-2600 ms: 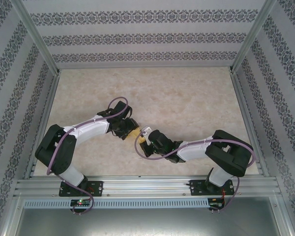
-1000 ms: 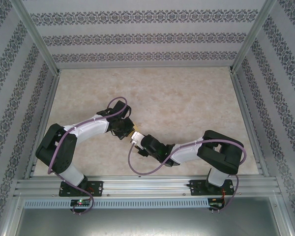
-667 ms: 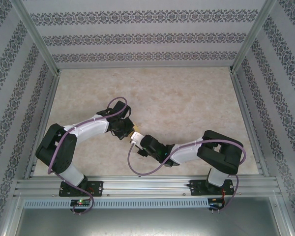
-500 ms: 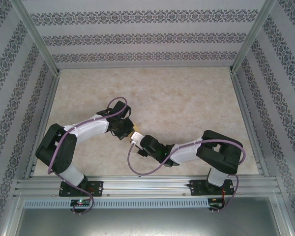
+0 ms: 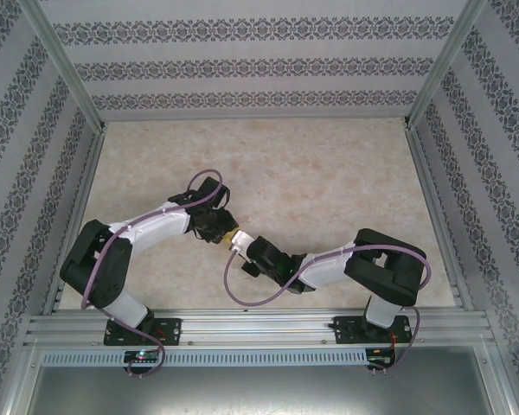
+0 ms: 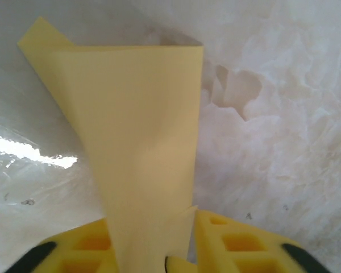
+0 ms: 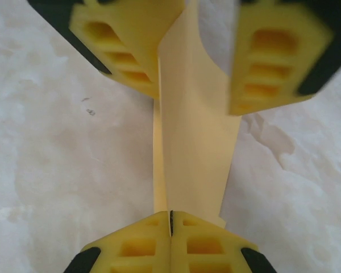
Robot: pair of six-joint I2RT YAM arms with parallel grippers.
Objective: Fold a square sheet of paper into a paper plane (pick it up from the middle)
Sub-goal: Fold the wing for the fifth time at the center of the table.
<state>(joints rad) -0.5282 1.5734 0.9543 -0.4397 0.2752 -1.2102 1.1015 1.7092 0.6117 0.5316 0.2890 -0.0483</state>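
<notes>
Folded yellow paper (image 7: pixel 196 148) sits between both sets of jaws, just off the tabletop (image 5: pixel 329 173) centre toward 7 o'clock.
The paper is a narrow, creased strip standing on edge; whether it touches the surface cannot be told. The right jaws are closed flat on one end of it. The left jaws stand parted around the other end, with one finger against the paper and a gap at the other. In the top view the left arm (image 5: pixel 147 226) reaches in from 8 o'clock and the right arm (image 5: pixel 337 259) from 4 o'clock, each trailing a purple cable (image 5: pixel 242 292). The tabletop is glossy beige marble pattern, with a bright glare patch (image 6: pixel 34 156) in the left wrist view. Wallpaper (image 5: pixel 259 65) with dark ornamental bands covers the walls at 9, 12 and 3 o'clock. Aluminium posts (image 5: pixel 65 69) frame the corners, and an aluminium rail (image 5: pixel 259 328) runs along 6 o'clock.
</notes>
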